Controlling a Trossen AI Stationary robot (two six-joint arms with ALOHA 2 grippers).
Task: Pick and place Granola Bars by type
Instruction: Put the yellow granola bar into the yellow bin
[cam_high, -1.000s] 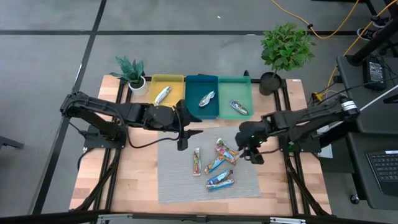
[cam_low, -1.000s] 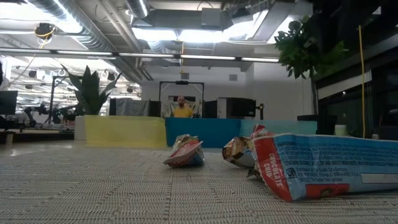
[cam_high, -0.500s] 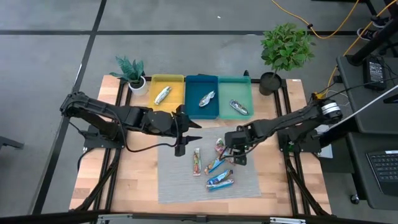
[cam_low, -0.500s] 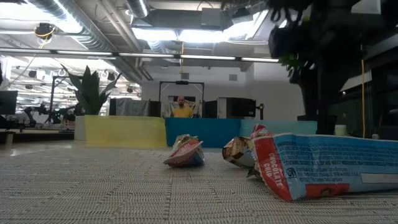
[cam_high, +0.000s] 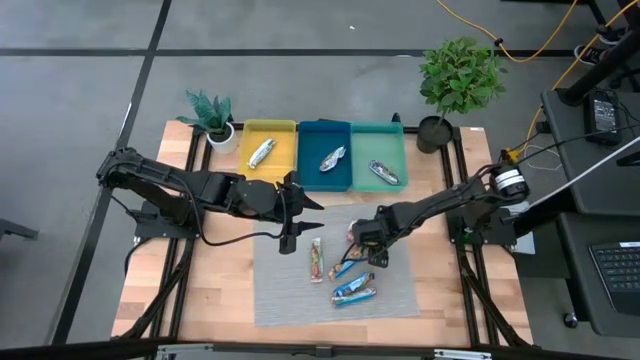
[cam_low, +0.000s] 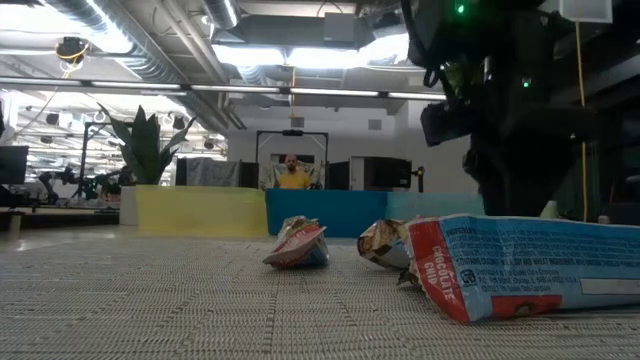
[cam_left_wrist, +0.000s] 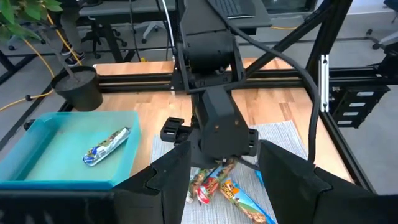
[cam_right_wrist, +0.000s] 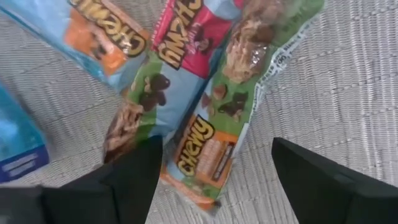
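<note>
Fingers spread, the right gripper straddles one green-wrapped Chewy granola bar whose overlapping neighbour could snag; the left gripper waits open nearby.

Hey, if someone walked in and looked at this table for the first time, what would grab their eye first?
Probably the right end effector, open and poised directly over the cluster of colourful granola bars on the grey mat at the table's centre. Next, the row of yellow, blue and teal trays along the far edge, one silver-wrapped bar in each. The left end effector waits open beside the mat's left side.
</note>
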